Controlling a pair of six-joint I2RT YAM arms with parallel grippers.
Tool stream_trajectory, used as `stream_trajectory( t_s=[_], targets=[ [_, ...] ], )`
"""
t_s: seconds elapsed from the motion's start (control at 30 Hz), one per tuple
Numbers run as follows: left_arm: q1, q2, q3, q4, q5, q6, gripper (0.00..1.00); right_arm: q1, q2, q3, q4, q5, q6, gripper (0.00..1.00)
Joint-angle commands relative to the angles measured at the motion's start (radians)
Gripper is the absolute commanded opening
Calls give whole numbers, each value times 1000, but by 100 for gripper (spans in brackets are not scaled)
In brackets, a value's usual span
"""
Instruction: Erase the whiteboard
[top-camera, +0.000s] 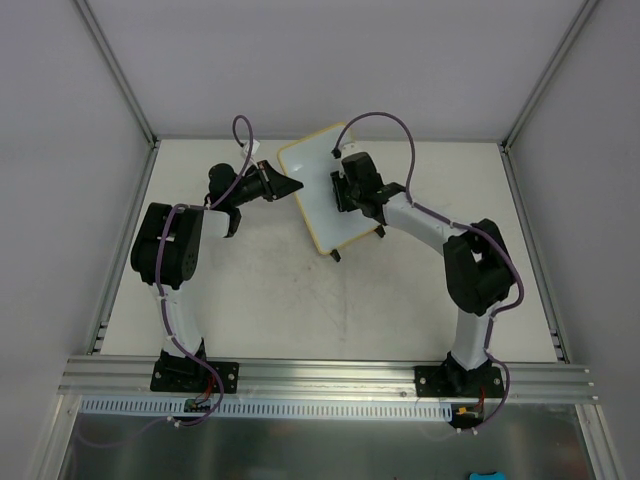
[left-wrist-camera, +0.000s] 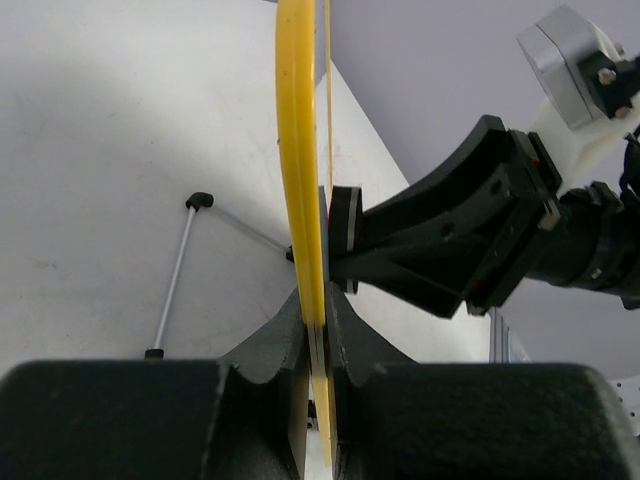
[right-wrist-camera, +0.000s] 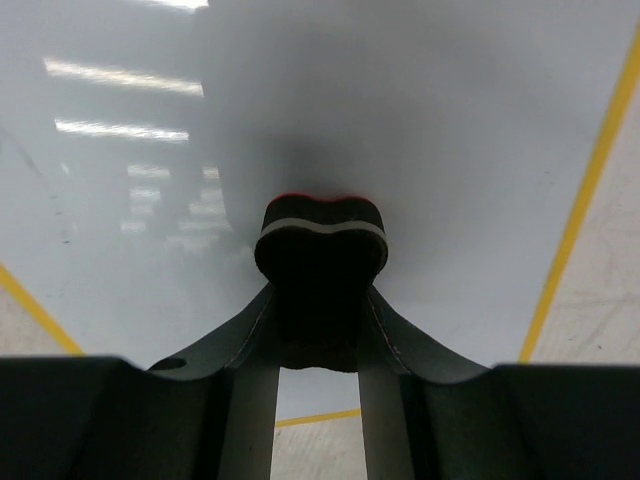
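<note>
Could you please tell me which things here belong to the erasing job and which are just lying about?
Job: whiteboard, held by left gripper; eraser, held by right gripper.
Lying about: teal object on the near side of the rail.

The whiteboard (right-wrist-camera: 420, 130) face is smooth and very shiny; lights show in it like a mirror. Its yellow frame (left-wrist-camera: 297, 150) looks like smooth, glossy plastic. The black eraser (right-wrist-camera: 320, 245) looks soft and dull, like foam. The desk (top-camera: 300, 310) is flat, matt white. The rail (top-camera: 330, 375) is bare silver metal.
</note>
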Motion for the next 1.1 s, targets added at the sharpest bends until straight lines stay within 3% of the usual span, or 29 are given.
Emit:
stream_trajectory(
  t_s=[0.0,0.23,0.5,0.77,1.07],
  targets=[
    [-30,-58,5,87,88,75,0,101,62,18,24,-169,38,0],
    [-30,-58,5,91,86,72,0,118,34,3,24,-169,46,0],
    [-28,-48,-12,125,82,63,0,104,-168,-91,-10,-143,52,0],
    [-2,7,-29,287,103,-52,2,99,-374,-327,-8,-75,93,0],
    [3,11,-29,266,108,-34,11,99,-543,-488,-128,-68,142,0]
  ],
)
